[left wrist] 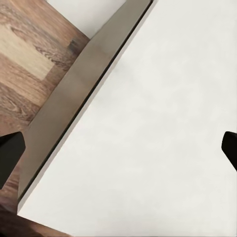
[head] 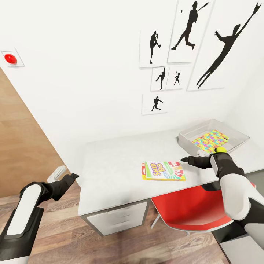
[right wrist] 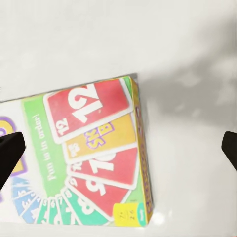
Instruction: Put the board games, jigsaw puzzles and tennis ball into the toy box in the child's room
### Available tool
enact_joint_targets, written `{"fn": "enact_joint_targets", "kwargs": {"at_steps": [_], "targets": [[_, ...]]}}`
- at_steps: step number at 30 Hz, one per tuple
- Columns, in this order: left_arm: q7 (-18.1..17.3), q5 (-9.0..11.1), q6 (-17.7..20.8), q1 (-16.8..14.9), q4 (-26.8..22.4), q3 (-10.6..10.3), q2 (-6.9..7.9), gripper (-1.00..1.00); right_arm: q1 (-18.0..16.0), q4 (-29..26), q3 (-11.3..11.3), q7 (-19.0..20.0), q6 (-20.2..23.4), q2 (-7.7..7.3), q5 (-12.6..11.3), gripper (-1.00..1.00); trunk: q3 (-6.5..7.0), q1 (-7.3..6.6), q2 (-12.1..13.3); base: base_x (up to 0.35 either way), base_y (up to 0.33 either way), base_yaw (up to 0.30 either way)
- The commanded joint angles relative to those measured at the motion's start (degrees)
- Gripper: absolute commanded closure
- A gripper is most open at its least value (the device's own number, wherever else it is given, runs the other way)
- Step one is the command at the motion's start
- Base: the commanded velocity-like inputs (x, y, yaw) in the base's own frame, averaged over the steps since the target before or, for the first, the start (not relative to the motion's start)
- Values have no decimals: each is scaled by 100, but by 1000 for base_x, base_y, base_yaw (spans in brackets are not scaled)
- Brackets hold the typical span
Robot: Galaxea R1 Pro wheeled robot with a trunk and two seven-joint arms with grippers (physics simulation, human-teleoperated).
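The SKIP-BO board game (head: 164, 171) lies flat on the table (head: 110, 172) near its front edge. My right gripper (head: 185, 160) hovers just right of it. In the right wrist view the gripper (right wrist: 119, 153) is open, fingers spread wide above the box (right wrist: 94, 158). The toy box (head: 189, 143) stands at the table's far right with multicoloured jigsaw puzzles (head: 211, 141) lying in it. The tennis ball (head: 220, 149) peeks out behind my right wrist by the tray's front wall. My left gripper (head: 74, 176) is open by the table's left end, over the bare table top (left wrist: 163, 98).
A red chair (head: 190, 209) is tucked under the table's right half, below my right arm. White drawers (head: 117, 218) sit under its left end. A wood-brown panel (head: 22, 146) and plank floor (head: 73, 234) lie left. Silhouette pictures (head: 187, 33) and a red button (head: 10, 58) hang on the wall.
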Motion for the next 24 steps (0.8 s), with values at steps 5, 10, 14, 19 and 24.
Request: {"fn": "enact_joint_targets", "kwargs": {"at_steps": [5,10,14,19,24], "targets": [[49,19,36,-4,-3,4,-51,-100,-114,168,-102,-5,128,-14,-20,-100,-11,3,-12,0,0,0],[46,-16,46,-2,-1,4,-76,-100,-248,411,-132,-79,202,-22,-185,-100,-11,3,-12,0,0,0],[38,-32,52,-2,12,8,-86,-100,-327,597,-151,-236,236,-22,-418,-100,-11,3,-12,0,0,0],[27,-41,55,-1,26,11,-94,-100,-369,714,-154,-423,253,-5,-765,-100,-11,3,-12,0,0,0],[21,-44,55,-1,39,12,-98,-100,-381,745,-143,-487,252,10,-929,-100,-11,3,-12,0,0,0]]}}
